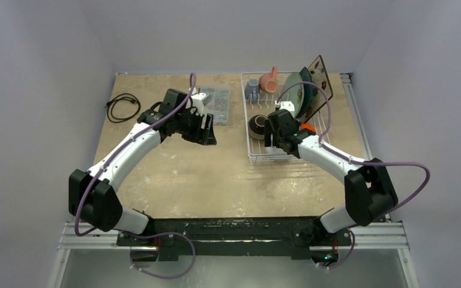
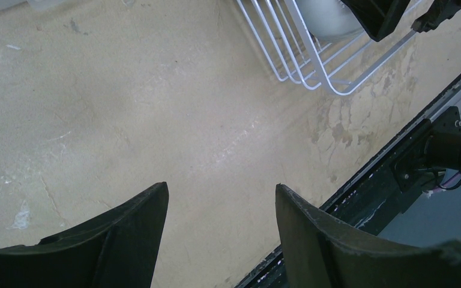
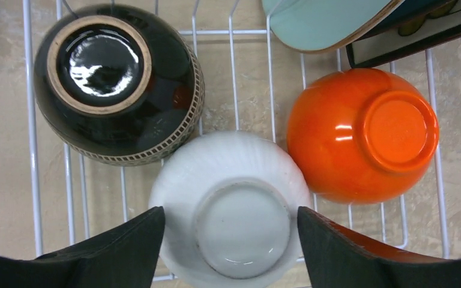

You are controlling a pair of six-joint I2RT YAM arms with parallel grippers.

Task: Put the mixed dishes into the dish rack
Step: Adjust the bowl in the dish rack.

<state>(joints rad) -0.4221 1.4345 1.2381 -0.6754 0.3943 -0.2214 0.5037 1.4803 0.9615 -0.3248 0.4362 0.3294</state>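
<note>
The dish rack (image 1: 255,157) stands at the right of the table. It holds a grey-blue mug (image 1: 251,90), a salmon-pink mug (image 1: 269,81), a pale green plate (image 1: 294,96), a dark teal plate (image 1: 306,81) and a floral plate (image 1: 320,75). In the right wrist view, three bowls lie upside down on the rack wires (image 3: 30,120): brown (image 3: 117,84), orange (image 3: 360,135) and white (image 3: 231,204). My right gripper (image 3: 231,210) hangs open over the white bowl, one finger on each side of it. My left gripper (image 2: 222,187) is open and empty above bare table, left of the rack (image 2: 312,66).
A clear plastic compartment box (image 1: 214,102) sits just behind the left gripper (image 1: 209,131). A coiled black cable (image 1: 123,107) lies at the far left of the table. The black base rail (image 2: 396,174) runs along the near edge.
</note>
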